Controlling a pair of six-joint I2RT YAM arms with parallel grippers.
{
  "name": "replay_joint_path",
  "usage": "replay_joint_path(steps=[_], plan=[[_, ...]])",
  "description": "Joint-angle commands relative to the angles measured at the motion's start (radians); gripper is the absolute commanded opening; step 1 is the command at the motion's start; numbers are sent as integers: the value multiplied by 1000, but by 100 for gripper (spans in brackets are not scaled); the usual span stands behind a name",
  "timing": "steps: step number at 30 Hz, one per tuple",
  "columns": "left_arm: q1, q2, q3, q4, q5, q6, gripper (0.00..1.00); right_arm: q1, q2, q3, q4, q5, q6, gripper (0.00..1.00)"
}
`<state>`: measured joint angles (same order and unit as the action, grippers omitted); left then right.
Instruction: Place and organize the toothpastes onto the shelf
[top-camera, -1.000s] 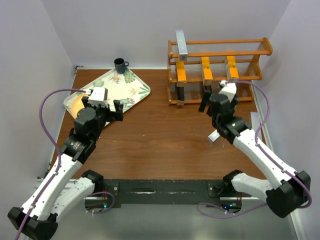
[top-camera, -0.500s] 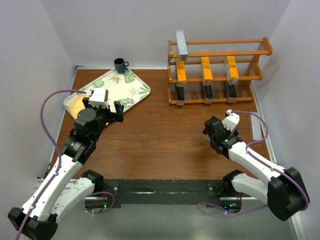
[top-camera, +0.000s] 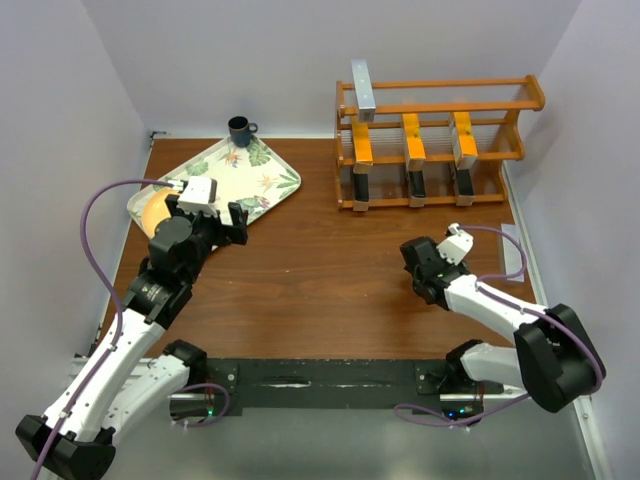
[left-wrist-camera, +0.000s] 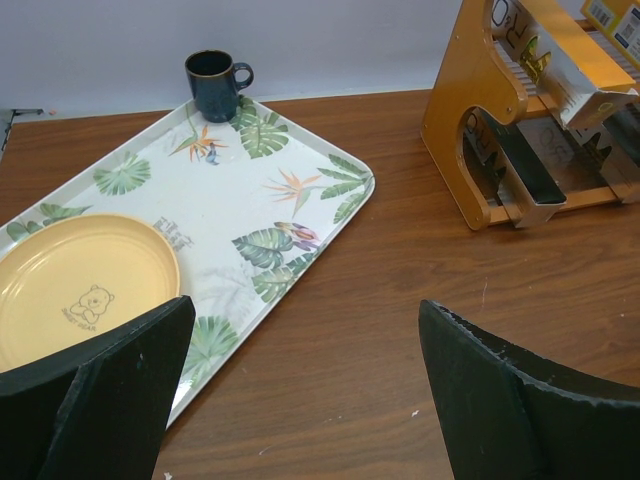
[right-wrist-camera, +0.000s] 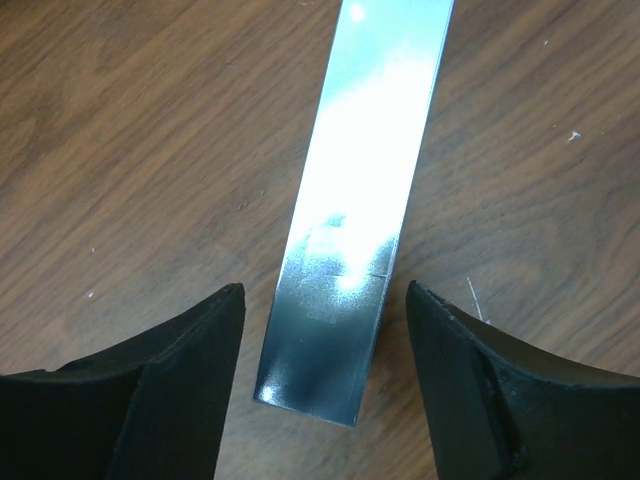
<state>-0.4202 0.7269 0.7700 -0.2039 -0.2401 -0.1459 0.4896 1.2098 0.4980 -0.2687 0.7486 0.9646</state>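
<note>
Top external view: at left, the left tool (top-camera: 208, 215) hangs by the tray's (top-camera: 285, 180) near edge, jaws wide apart and empty, probably parked clear. At upper right, the shelf (top-camera: 440, 85) carries boxes grouped by colour. At lower right, the right tool (right-wrist-camera: 325, 330) straddles a silver toothpaste box (right-wrist-camera: 375, 170) lying flat on the desk (top-camera: 320, 280). Its jaws are apart, not touching, lined up across its narrow width for a pickup.

You get no wording here that reads cleanly. The yellow plate (left-wrist-camera: 80, 270) carries a bear emblem with tiny lettering beneath, too small to read. A toothpaste box (left-wrist-camera: 502, 18) on the shelf (left-wrist-camera: 470, 110) shows dark letters, cropped and unreadable.
</note>
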Motion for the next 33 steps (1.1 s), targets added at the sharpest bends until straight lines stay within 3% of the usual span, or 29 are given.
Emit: replay_joint_path(steps=[1, 3, 10, 22, 33], plan=[[0, -7, -3, 31, 10, 2, 100, -3, 31, -12, 56, 47, 48, 66], [0, -4, -3, 31, 10, 2, 100, -5, 43, -7, 57, 41, 49, 59], [0, -3, -3, 32, 16, 2, 100, -3, 51, -10, 45, 35, 57, 52], [0, 5, -3, 34, 24, 2, 100, -5, -99, -12, -30, -29, -47, 29], [0, 20, -3, 31, 30, 2, 100, -3, -383, 152, -349, -46, -265, 21]])
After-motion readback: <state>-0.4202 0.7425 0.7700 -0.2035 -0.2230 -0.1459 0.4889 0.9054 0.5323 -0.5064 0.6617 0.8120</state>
